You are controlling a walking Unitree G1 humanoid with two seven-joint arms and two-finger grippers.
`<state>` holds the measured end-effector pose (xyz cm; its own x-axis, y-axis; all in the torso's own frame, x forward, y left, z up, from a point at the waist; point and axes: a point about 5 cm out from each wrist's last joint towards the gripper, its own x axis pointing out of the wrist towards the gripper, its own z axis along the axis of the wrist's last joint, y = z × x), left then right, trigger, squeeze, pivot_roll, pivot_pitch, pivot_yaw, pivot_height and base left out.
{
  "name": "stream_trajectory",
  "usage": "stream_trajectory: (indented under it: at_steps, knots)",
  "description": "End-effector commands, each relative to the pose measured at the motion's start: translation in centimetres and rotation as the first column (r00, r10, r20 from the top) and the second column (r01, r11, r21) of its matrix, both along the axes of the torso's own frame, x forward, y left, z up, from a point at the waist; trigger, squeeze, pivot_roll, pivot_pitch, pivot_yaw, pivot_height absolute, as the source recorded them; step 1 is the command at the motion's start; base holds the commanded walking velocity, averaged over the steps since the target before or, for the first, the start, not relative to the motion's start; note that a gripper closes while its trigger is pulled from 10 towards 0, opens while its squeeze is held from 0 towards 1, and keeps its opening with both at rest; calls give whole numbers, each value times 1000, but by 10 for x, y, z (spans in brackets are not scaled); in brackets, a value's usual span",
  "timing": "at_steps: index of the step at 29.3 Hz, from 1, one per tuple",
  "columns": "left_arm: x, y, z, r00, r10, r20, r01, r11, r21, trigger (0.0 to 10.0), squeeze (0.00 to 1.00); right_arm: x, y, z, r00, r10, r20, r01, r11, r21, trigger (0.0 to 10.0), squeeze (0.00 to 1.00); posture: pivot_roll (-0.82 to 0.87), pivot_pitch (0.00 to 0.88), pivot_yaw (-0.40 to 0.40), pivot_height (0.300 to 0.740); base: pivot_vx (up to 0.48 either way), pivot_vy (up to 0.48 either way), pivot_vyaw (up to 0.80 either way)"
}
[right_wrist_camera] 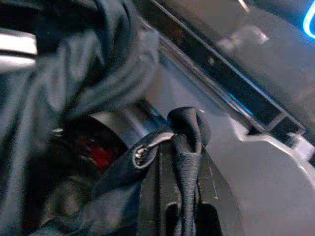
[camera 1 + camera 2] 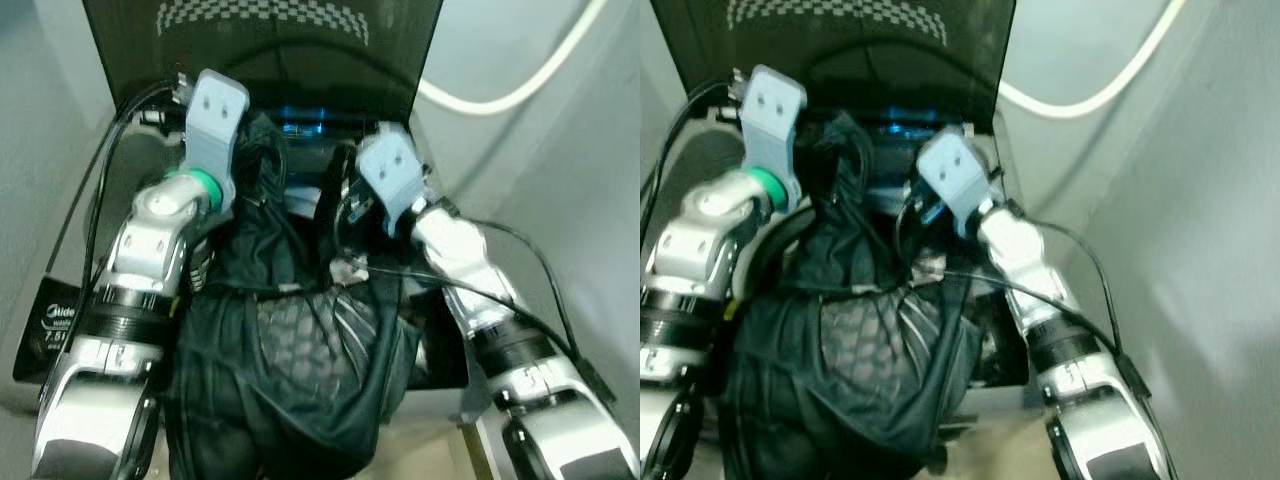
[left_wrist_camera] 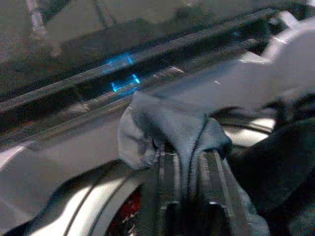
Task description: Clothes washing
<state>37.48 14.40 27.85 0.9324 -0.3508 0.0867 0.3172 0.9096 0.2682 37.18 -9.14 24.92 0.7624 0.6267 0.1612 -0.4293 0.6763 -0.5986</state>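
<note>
A dark garment [image 2: 300, 350] with a mesh lining hangs bunched between my two arms over the open top of a washing machine [image 2: 330, 130]. My left gripper [image 3: 189, 162] is shut on a fold of its dark grey cloth [image 3: 162, 128], held near the machine's back edge. On the other side, my right gripper [image 1: 179, 157] is shut on another edge of the garment [image 1: 184, 128], above the drum's rim [image 1: 118, 120]. The rest of the garment [image 2: 850, 350] sags toward me, covering most of the drum opening.
The machine's dark lid [image 2: 260, 40] stands raised behind the opening. A blue display [image 2: 300, 125] glows on the back panel. A white hose [image 2: 520, 80] runs along the grey wall at the right. Black cables [image 2: 100, 200] trail from both arms.
</note>
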Motion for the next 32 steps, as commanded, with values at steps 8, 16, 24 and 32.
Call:
stream_trajectory:
  at_steps: [8, 16, 24, 32]
  knots:
    - [-17, 4, 11, 998, -57, -2, 57, 998, 0, 10000, 1000, -4, -3, 12, 999, 48, 3, -48, 997, 53, 10000, 1000, 115, 135, 40, 740, 0, 0, 0]
    - [-55, 25, 27, 977, -211, 36, 205, 971, 126, 10000, 0, -50, -14, 20, 924, 381, -44, -373, 919, 123, 10000, 0, 125, 130, 37, 740, 0, 0, 0]
    - [-96, 29, 18, 900, -434, -25, 424, 864, 271, 10000, 0, -64, -22, 18, 892, 448, -64, -429, 882, 194, 10000, 0, 127, 127, 33, 740, 0, 0, 0]
    - [-121, 30, -21, 819, -521, -239, 572, 771, 280, 10000, 0, -67, -23, 24, 887, 460, -49, -426, 853, 301, 10000, 0, 140, 124, 27, 740, 0, 0, 0]
